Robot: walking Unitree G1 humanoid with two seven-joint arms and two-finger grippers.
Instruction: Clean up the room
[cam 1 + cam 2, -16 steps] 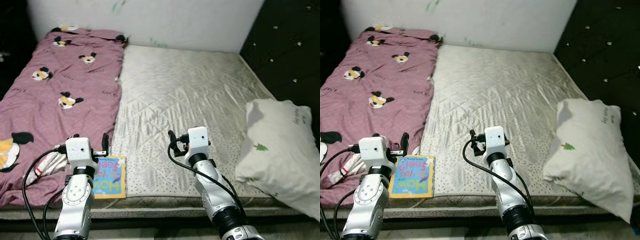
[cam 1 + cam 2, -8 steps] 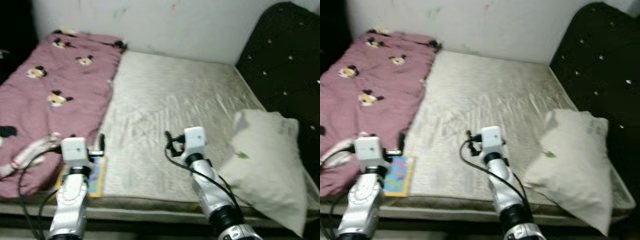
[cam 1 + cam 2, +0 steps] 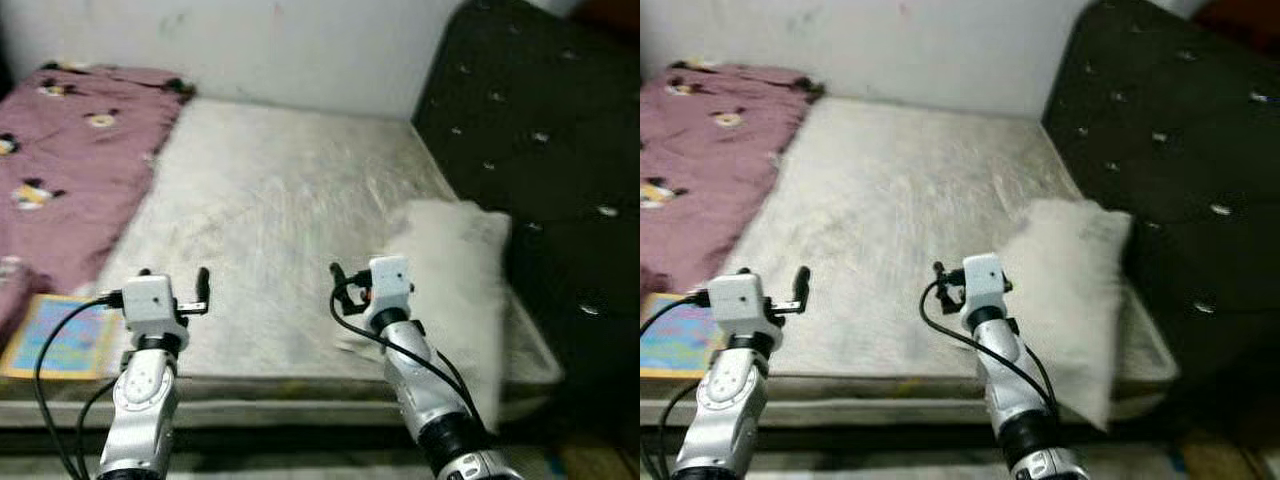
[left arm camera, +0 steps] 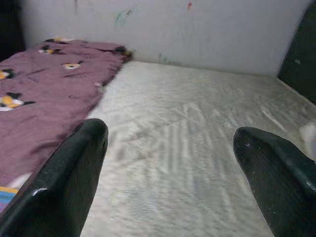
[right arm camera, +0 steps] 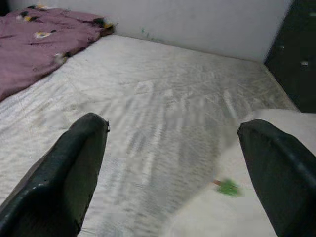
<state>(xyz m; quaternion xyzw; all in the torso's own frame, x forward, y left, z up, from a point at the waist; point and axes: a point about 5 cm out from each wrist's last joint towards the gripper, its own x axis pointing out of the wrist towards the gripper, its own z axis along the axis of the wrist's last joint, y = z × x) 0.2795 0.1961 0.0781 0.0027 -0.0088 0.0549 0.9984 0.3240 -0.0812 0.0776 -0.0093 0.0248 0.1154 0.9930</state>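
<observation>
A bare grey-white mattress lies in front of me. A white pillow with a small green print rests on its right side, against the black headboard. A purple cartoon-print blanket covers the left part, and a colourful book lies at the mattress's front left edge. My left gripper is held over the front edge, open with nothing between its fingers. My right gripper is open too, held just left of the pillow and holding nothing.
A black tufted headboard rises on the right. A white wall runs behind the bed. The mattress's front edge is just below my arms.
The whole picture has shifted left, so the camera has turned right: the pillow and headboard are more central, the blanket and book nearer the left edge. Both arms keep their pose.
</observation>
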